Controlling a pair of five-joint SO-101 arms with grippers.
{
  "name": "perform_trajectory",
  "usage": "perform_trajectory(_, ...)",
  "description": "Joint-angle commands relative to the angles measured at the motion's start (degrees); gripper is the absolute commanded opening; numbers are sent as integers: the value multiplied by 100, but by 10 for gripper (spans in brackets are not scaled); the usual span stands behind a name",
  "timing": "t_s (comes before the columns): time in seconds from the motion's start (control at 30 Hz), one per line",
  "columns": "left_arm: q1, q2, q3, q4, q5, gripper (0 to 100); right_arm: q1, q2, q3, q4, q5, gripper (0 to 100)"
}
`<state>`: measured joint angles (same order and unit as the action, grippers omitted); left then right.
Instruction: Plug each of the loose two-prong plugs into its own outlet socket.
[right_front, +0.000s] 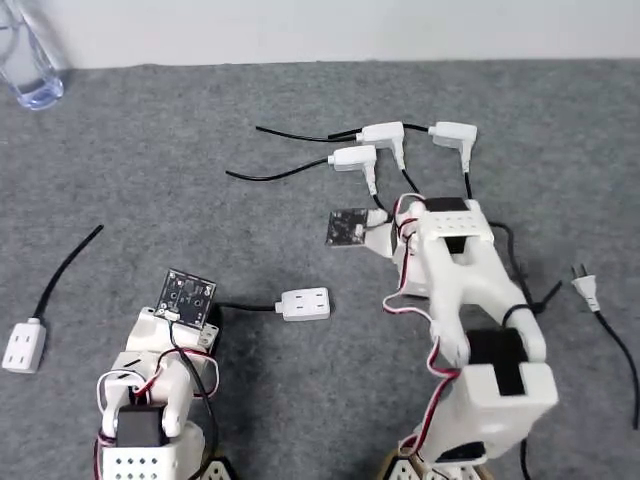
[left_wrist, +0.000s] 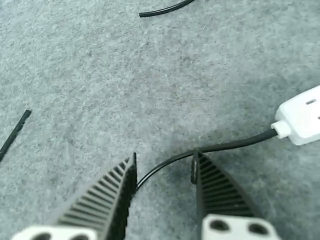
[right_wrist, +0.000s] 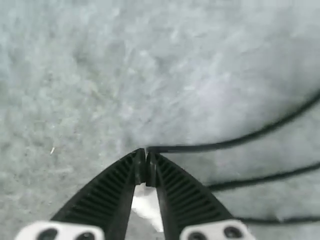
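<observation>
The left hand (left_wrist: 164, 167) stands apart, straddling the black cord (left_wrist: 225, 146) of a white three-slot outlet block (right_front: 305, 303) that lies empty mid-worktop. The right hand (right_wrist: 146, 155) is clamped on a thin black cable (right_wrist: 225, 144). A white two-prong plug (right_front: 585, 287) lies loose far right, and a second white outlet block (right_front: 22, 347) lies empty far left. Most of the task seems done.

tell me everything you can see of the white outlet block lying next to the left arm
The outlet block is a small white rectangular body, plastic by its look, with dark slot pairs on its upper face and nothing plugged into them. It lies flat on the grey carpet. A black cord leaves the end facing the left arm through a short white collar, then curves across the carpet and passes between the open fingers of the left gripper. Nothing else touches the block.
</observation>
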<state>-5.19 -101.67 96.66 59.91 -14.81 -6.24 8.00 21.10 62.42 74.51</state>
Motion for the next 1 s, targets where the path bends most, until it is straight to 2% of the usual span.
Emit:
perform_trajectory(0.0, 53, -97, -13, 26, -62, 167, -66, -593, -246, -84, -352, 9)
perform_trajectory(0.1, 53, -97, -13, 26, -62, 167, 22, -796, -88, -119, -343, 9)
perform_trajectory(0.27, 53, -97, -13, 26, -62, 167, 611, -1367, 44, -84, -325, 9)
perform_trajectory(0.43, 53, -97, -13, 26, -62, 167, 1411, -1868, 721, -84, 791, 16)
perform_trajectory(0.5, 53, -97, -13, 26, -62, 167, 1684, -1974, 976, -84, 1134, 84)
perform_trajectory(0.6, 53, -97, -13, 35, -62, 167, 2000, -2000, 1090, -84, 1204, 225)
perform_trajectory(0.67, 53, -97, -13, 35, -62, 167, 2035, -1903, 1187, -75, 1451, 253)
perform_trajectory(0.77, 53, -97, -13, 35, -62, 167, 1763, -1657, 1336, 84, 2031, 224)
perform_trajectory(0.97, 53, -97, -13, 35, -62, 167, 1174, -1095, 958, 110, 2101, 191)
